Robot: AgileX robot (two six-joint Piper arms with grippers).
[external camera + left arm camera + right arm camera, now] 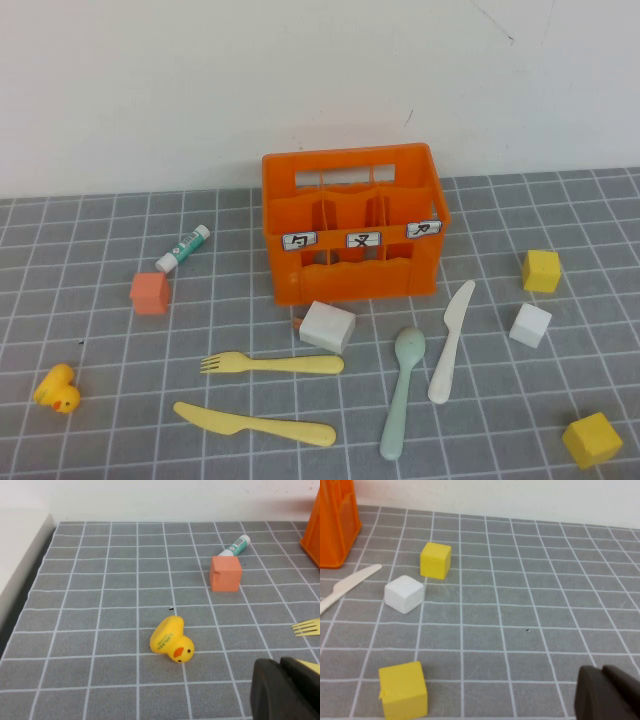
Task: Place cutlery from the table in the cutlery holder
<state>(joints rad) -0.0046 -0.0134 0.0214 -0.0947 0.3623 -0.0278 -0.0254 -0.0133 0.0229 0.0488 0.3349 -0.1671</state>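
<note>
Nearest the high camera lie the yellow knife and, to its right, the spoon, both flat on the tabletop. Just beyond the yellow knife lies the fork, tines pointing to the robot's left; its tines also show at the edge of the left wrist view. Right of the spoon and close beside it lies the white knife, blade tip toward the holder, which stands upright near the back wall with three white labels on its front; all four pieces are outside it. A white block sits just in front of the holder, between fork and spoon. To the left are a glue stick, an orange cube and, nearer the front edge, a yellow duck. To the right are a yellow cube, a white cube and a second yellow cube near the front corner. Neither arm appears in the high view. Only a dark part of the left gripper shows at the edge of its wrist view, above the tabletop near the duck, and of the right gripper likewise, near the yellow and white cubes; both grippers' fingers are fully shut, on nothing.
</note>
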